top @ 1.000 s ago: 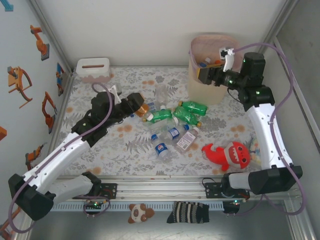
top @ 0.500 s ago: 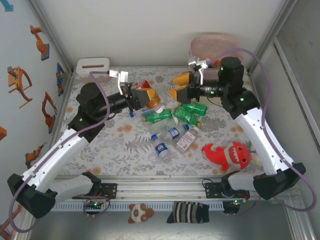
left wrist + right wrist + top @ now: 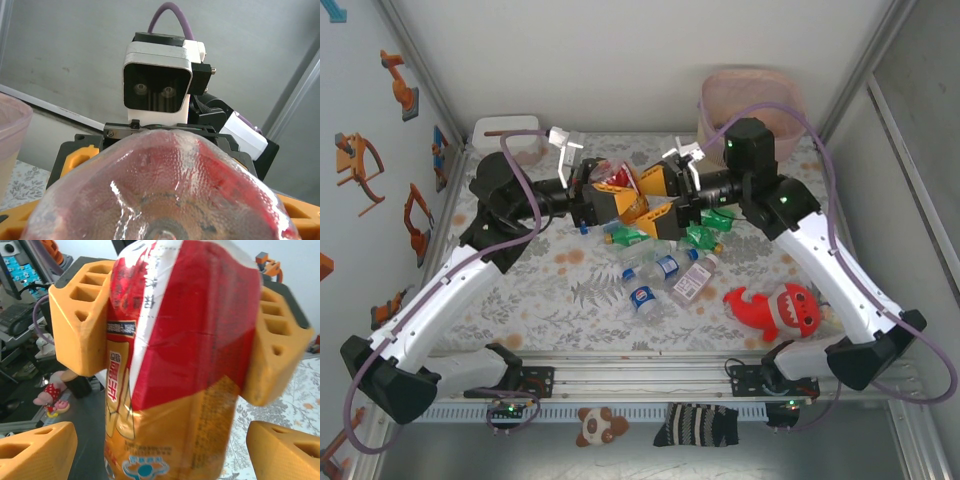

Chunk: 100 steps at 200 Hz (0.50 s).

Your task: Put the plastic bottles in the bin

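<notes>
Your widest free room is the near left part of the table (image 3: pixel 550 300), bare from its left edge to the heap of bottles (image 3: pixel 665 266) in the middle. The shark toy (image 3: pixel 778 308) fills the near right corner and the white box (image 3: pixel 515 122) the far left one. Above the heap the left gripper (image 3: pixel 620 195) clamps a red-labelled bottle (image 3: pixel 175 350) between the spread fingers of the right gripper (image 3: pixel 658 200), so nothing passes there, and the right arm (image 3: pixel 760 175) lies across the straight way to the bin (image 3: pixel 760 72) in the far right corner.

Plain white walls (image 3: pixel 620 60) enclose a floral-patterned tabletop (image 3: pixel 570 300); orange stickers (image 3: pixel 360 165) dot the left wall.
</notes>
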### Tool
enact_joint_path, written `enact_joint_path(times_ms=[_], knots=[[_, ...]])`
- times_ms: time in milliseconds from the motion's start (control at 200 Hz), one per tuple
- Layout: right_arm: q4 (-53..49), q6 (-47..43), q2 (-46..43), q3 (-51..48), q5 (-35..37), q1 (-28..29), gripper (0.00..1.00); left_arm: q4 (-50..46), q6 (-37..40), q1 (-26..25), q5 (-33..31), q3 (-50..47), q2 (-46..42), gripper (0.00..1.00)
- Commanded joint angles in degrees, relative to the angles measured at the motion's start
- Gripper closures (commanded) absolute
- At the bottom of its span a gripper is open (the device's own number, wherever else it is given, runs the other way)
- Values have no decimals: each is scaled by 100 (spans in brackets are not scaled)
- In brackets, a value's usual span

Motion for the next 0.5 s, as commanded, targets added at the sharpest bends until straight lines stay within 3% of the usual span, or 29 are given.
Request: enact_joint_path(times_ms=[0,280,496], knots=[[-153,-194,127,281,8,155,14,51,197,-10,244,206,6,52],[-146,-130,441,641,94,420,22,-62,259,-19,263,239,27,52],[-182,-101,446,642,103,445,37,-240,385,-18,192,224,-21,51]])
